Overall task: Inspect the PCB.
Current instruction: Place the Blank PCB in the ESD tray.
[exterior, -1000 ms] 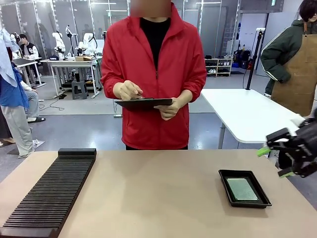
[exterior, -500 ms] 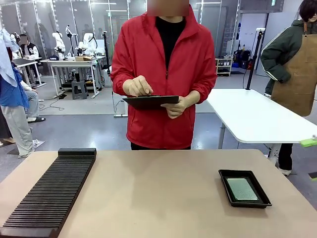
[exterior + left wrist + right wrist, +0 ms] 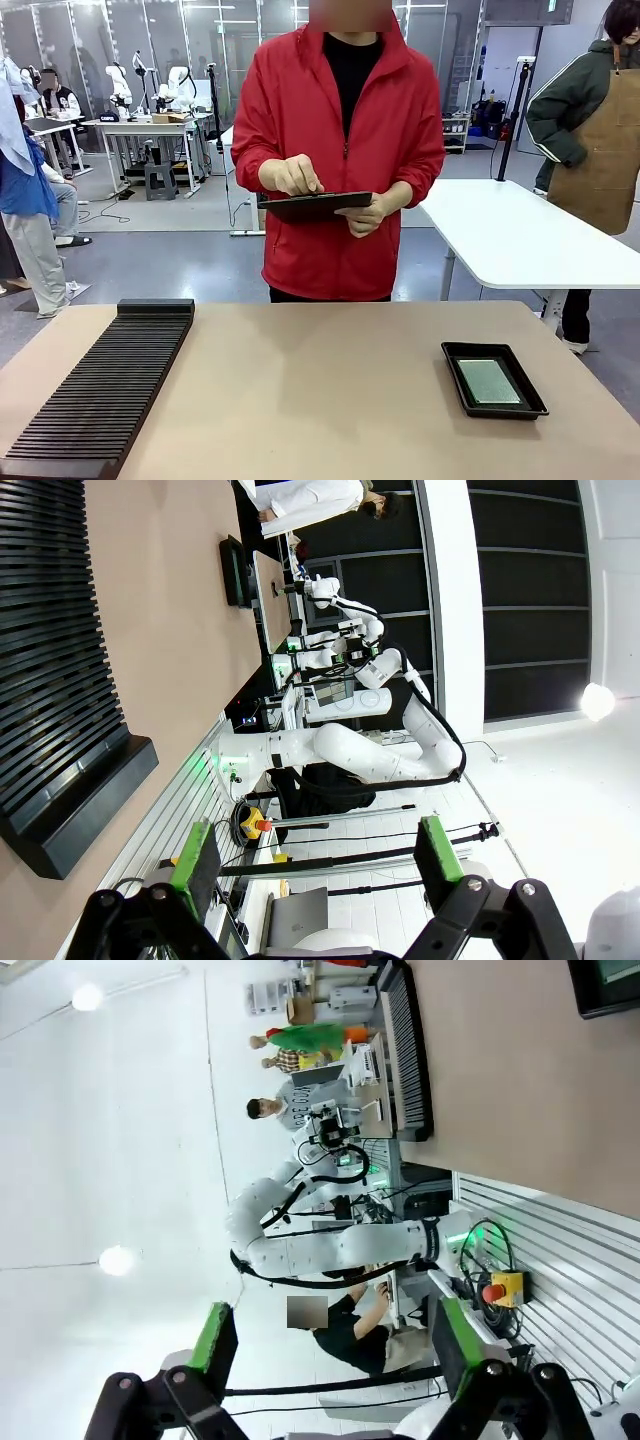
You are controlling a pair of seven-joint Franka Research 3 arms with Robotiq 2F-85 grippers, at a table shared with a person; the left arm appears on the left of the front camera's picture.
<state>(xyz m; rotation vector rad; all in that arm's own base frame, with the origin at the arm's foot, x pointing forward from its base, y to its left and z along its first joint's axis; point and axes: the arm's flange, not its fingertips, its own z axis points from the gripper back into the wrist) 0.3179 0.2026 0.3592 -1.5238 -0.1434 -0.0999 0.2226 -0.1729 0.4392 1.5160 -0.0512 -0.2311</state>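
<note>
Item one, the PCB [image 3: 488, 381]: we find it lying flat inside the black shallow tray [image 3: 470, 398] on the right part of the tan surface [image 3: 320, 390], exactly where it lay a second ago. Item two, the black slotted rack [image 3: 105, 385]: it lies along the left part of the surface, well apart from the tray, unmoved. Item three, the person in the red jacket [image 3: 340, 150]: now standing a little farther to the picture's right than before, one hand [image 3: 292, 176] on a dark tablet [image 3: 315, 206] held by the other. Item four, the right pincer [image 3: 328, 1345]: a second ago it showed at the right edge of the front view; we now log it released, green pads wide apart, grasping nothing. Item five, the left pincer [image 3: 315, 855]: likewise released and empty, the rack's end [image 3: 70, 780] near it.
</note>
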